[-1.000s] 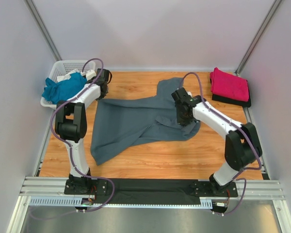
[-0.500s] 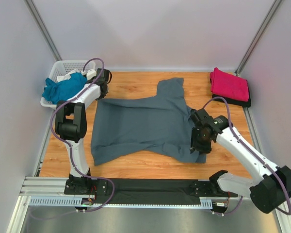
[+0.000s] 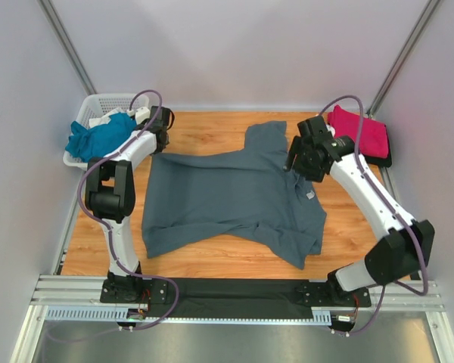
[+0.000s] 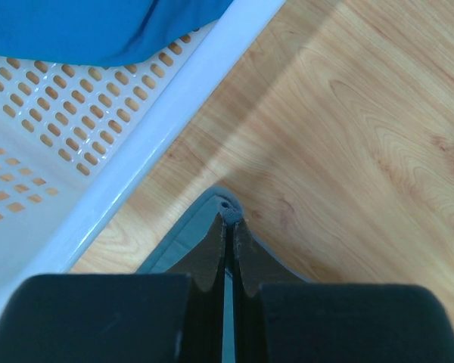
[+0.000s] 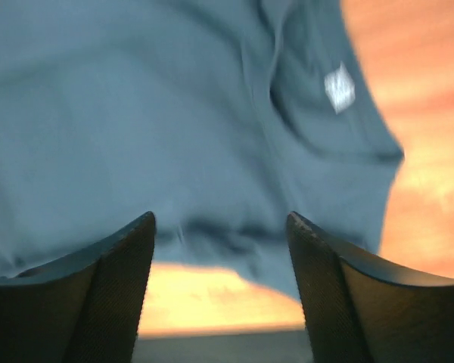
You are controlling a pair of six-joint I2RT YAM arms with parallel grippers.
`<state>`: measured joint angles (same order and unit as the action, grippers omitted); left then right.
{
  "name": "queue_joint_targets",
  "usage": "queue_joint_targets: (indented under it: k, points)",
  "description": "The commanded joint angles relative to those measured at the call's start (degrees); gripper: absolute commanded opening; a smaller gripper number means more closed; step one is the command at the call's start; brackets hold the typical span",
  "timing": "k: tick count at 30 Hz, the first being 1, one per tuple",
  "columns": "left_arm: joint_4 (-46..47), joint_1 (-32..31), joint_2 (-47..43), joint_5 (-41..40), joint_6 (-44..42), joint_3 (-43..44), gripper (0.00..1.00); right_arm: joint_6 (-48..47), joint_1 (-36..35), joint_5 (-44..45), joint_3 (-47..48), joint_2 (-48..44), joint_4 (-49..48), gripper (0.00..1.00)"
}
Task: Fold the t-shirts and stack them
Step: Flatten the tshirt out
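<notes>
Top external view: a slate-grey t-shirt (image 3: 234,197) lies spread nearly flat across the middle of the wooden table (image 3: 212,257), with one sleeve pointing toward the far edge and its near right corner rumpled.
Left arm: the left gripper (image 4: 228,227) is clenched tight on a hemmed corner of the slate-grey t-shirt at the shirt's far left, low over the wood.
Left wrist view: the pinched hem shows between the two closed fingers, just beside the rim of the basket (image 4: 174,121).
Right arm: the right gripper (image 5: 219,219) has its jaws spread wide with nothing between them, and it hangs above the shirt's right side near the far sleeve.
Right wrist view: blurred; grey cloth fills most of it, with a small white label (image 5: 339,87) by the neckline.
Basket contents: a teal-blue t-shirt (image 3: 98,138) is bunched inside and spills over the near rim.
Far right corner: a magenta-pink t-shirt (image 3: 359,132) lies folded on top of a dark folded cloth (image 3: 363,158), apart from the grey shirt.
</notes>
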<state>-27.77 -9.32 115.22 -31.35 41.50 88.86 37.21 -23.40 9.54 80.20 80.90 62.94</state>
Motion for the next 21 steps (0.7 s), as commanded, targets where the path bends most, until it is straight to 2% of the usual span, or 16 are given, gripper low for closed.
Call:
queue_joint_targets:
  k: [1,2,3,5,10,16,21]
  points:
    - [1.8,0.4,-3.9,1.3,-1.3,0.0,0.00,-1.0,7.2,0.8,2.4,5.6,-19.0,0.68]
    - [1.8,0.4,-3.9,1.6,-1.4,0.0,0.00,-1.3,10.7,-1.3,3.0,6.9,-22.2,0.66]
    - [1.9,0.4,-3.8,1.7,-1.6,0.0,0.00,-1.9,12.0,-5.5,4.9,10.2,-25.2,0.64]
    - [2.1,0.4,-3.6,1.5,-2.0,0.1,0.00,-6.4,13.5,-8.2,9.7,14.0,-30.0,0.64]
    - [1.8,0.4,-2.1,1.4,-3.3,2.1,0.00,-12.9,13.9,-6.3,27.7,29.7,-30.4,0.64]
    - [0.8,0.4,-0.3,2.3,-3.7,4.0,0.00,-12.4,15.0,-2.8,40.5,44.7,-32.1,0.58]
    - [0.2,0.4,-0.4,4.5,-3.4,4.6,0.00,-13.4,15.6,-3.0,50.8,53.3,-32.1,0.59]
